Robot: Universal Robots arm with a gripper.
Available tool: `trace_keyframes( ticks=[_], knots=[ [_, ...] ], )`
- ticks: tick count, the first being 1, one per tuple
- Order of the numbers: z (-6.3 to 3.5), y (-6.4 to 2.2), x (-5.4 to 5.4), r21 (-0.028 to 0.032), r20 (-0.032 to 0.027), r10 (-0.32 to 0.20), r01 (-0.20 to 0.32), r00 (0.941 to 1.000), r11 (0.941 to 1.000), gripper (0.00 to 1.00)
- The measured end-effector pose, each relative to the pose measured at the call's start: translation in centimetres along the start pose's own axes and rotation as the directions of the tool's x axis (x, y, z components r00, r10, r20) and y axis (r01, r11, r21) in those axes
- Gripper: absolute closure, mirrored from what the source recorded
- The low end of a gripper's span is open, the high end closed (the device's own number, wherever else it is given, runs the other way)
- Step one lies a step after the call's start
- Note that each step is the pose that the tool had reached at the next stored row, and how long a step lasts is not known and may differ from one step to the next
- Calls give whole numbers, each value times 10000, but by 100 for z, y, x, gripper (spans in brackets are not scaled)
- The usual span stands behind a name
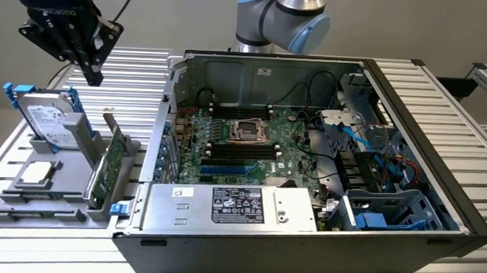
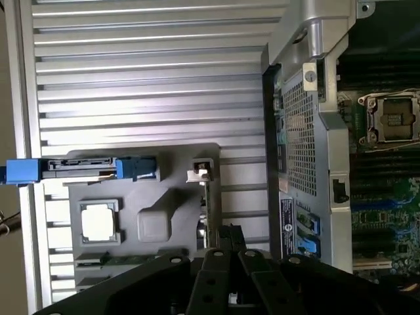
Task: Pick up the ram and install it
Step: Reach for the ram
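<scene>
Exterior view: end effector [image 1: 94, 76] raised above the grey holder [image 1: 35, 217] on the counter [image 1: 135, 70].
End effector state: pressed together, empty.
Ram [image 2: 128, 260]: seated in the holder, beside the CPU chip [image 2: 98, 220].

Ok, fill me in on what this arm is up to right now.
The robot arm's gripper hangs shut and empty above the gray parts tray, next to the open computer case. The tray holds a hard drive, a CPU and an expansion card. In the wrist view, a slim green stick that looks like the ram lies in the tray. It has not been picked up yet.
</scene>
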State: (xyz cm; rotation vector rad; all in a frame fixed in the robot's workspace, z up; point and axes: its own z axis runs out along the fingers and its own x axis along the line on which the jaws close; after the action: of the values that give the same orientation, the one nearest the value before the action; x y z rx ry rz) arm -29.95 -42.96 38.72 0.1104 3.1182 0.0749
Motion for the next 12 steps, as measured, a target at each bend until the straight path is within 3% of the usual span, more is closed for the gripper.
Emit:
trace_keyframes(
  ticks=[7, 12],
  knots=[
    [6, -137, 303, 0, -1, 0, 0, 10000, 10000, 89],
    [19, -282, 424, 0, -21, 1, -1, 10000, 10000, 89]
  ],
)
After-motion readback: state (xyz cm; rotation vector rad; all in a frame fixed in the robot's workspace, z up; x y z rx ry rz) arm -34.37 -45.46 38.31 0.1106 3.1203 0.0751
